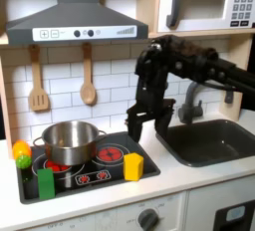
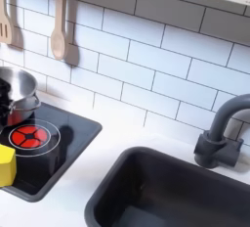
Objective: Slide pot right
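The pot is shiny silver steel, round and wide. It stands on the left burner of the black toy stove. In the second exterior view the pot is cut off by the left edge. My black gripper hangs fingers-down over the stove's right side. It is to the right of the pot in the first exterior view and apart from it. The fingers stand spread and open, with nothing between them.
A yellow block and a green block stand at the stove's front, and a yellow-green toy lies left of the pot. The sink and faucet are to the right. A spatula and wooden spoon hang on the wall.
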Available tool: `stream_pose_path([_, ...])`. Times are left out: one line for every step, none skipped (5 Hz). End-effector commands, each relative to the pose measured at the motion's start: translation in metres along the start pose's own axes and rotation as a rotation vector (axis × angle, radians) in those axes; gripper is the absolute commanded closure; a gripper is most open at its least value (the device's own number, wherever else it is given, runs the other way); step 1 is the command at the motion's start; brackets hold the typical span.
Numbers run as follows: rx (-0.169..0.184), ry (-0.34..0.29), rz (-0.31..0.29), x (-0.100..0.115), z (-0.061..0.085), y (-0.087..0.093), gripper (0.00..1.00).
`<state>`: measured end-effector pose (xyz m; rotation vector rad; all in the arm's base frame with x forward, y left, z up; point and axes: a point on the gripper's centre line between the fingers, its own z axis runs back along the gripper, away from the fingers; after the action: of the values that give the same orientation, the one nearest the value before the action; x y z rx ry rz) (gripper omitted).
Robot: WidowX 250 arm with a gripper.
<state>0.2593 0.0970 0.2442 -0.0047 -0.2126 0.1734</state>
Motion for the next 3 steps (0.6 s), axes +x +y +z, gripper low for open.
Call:
stream_pose_path([0.011,-0.028,-0.015,0.040,-0.007,0.015,0.00])
stream_pose_path([0.023,-0.046,-0.023,0.055,-0.011,0.022,0.00])
stream_pose_path([0.022,-0.055,-0.019,0.069,-0.020,0.031,0.00])
